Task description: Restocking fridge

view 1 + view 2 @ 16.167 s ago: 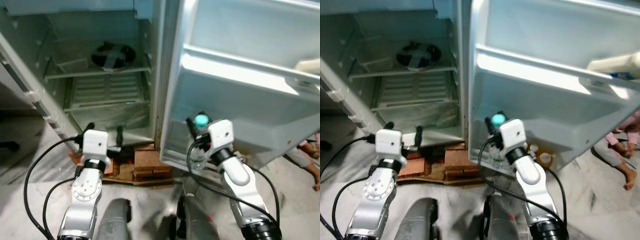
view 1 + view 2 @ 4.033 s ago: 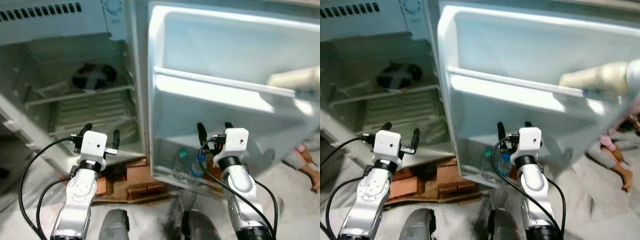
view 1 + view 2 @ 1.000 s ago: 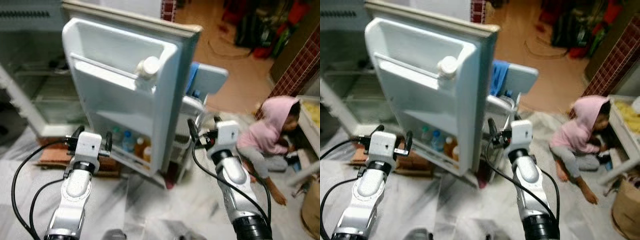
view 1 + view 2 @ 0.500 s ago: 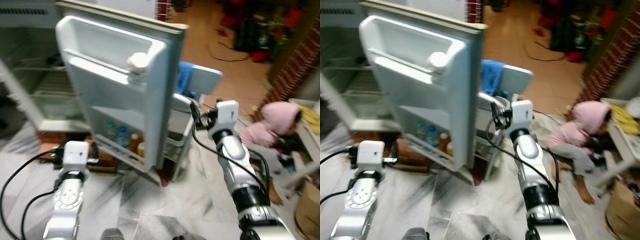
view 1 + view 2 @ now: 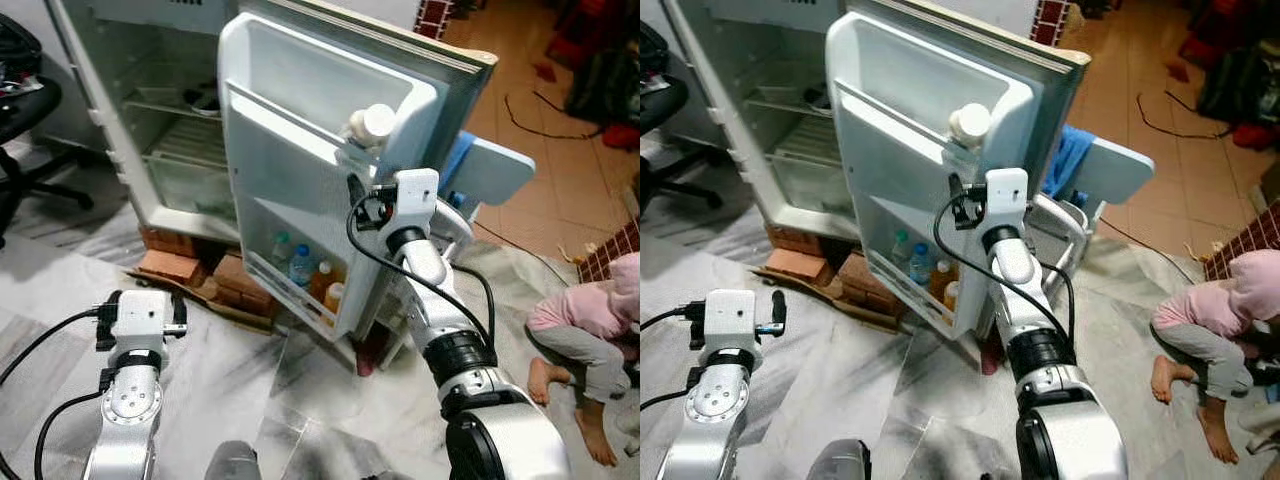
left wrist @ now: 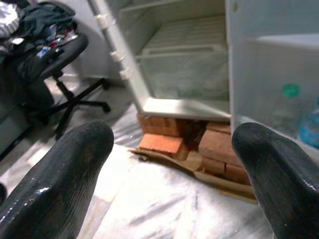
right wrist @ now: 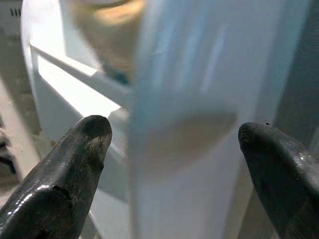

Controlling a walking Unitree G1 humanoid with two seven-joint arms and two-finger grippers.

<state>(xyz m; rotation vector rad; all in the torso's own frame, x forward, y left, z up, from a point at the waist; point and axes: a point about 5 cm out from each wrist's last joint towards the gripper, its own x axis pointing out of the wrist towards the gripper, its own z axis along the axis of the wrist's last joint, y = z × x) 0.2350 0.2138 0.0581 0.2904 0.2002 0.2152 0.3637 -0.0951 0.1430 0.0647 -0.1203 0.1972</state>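
Fridge restocking was the work here, and nearest to the robot the left gripper [image 5: 140,305] hung low over the pale floor cover [image 5: 230,370], its two black fingers [image 6: 55,174] spread apart with nothing between them. A little farther, bricks [image 5: 170,265] and flattened cardboard [image 5: 240,305] lay under the fridge [image 5: 150,120], which stood with its body open and its wire shelves nearly bare. The fridge door [image 5: 330,170] was swung wide toward the robot, and in its bottom rack stood several bottles [image 5: 300,265], side by side. A pale round-capped container [image 5: 372,122] sat on the upper door shelf. The right gripper [image 7: 164,149] was raised to the outer edge of this door, just below that container, with its fingers spread on both sides of the door edge; whether they touched the edge I cannot tell. Behind the door stood a white plastic chair [image 5: 480,175] with a blue cloth on it, a person in a pink hood [image 5: 590,320] sat on the floor at the right, and an office chair [image 5: 25,110] stood at the far left. I judge that the step in hand was to take the door edge, probably for closing. The next move would need the right fingers to press together on the edge and then swing the door slowly, without shaking the bottles.
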